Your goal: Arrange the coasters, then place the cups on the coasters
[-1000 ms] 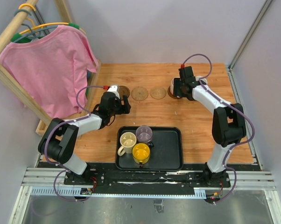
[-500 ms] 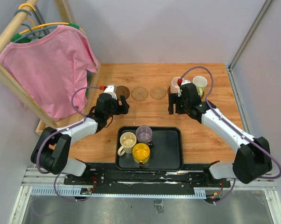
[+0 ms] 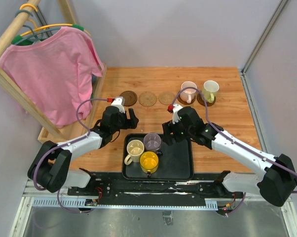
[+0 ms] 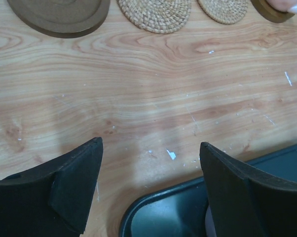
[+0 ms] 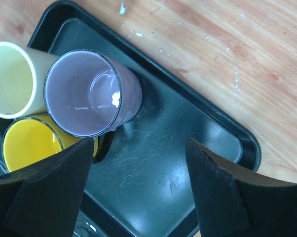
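While right fingers spread, tray edge below

Three cups packed close fill the tray's left half; its right half offers open passage.

Robotics lab cell, bare grey walls, aluminium base rail (wooden tabletop inside)

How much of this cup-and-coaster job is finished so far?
Done: five coasters in a row, pink cup and yellow-green cup on two. In hand: open right gripper hovers by the purple cup. Left: that, cream cup, yellow cup, all in the tray.
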`<action>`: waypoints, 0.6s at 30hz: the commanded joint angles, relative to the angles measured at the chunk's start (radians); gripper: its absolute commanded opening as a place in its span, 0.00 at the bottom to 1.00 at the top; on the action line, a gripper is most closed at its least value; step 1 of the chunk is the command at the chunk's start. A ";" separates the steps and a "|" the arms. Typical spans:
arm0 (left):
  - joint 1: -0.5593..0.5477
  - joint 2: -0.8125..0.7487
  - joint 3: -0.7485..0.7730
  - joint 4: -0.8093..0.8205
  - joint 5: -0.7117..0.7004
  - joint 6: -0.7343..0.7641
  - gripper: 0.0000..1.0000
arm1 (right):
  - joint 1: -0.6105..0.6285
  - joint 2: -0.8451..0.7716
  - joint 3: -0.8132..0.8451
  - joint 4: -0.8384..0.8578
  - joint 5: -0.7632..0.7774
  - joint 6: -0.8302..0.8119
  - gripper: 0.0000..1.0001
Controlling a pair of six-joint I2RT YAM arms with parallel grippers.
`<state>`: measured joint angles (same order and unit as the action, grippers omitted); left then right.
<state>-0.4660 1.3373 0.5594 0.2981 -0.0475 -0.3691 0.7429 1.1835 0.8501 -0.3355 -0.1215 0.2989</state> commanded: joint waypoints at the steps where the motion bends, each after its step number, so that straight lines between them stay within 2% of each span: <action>1: -0.024 -0.048 -0.019 0.020 -0.016 -0.010 0.83 | 0.039 -0.005 -0.026 0.001 -0.078 -0.052 0.73; 9: -0.038 -0.078 -0.041 0.015 -0.019 -0.021 0.83 | 0.086 0.003 -0.044 -0.045 -0.128 -0.078 0.63; 18: -0.061 -0.083 -0.045 0.020 -0.013 -0.029 0.84 | 0.143 0.047 -0.046 -0.038 -0.129 -0.077 0.61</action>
<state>-0.5106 1.2736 0.5278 0.2970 -0.0582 -0.3901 0.8513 1.2034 0.8085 -0.3679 -0.2398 0.2371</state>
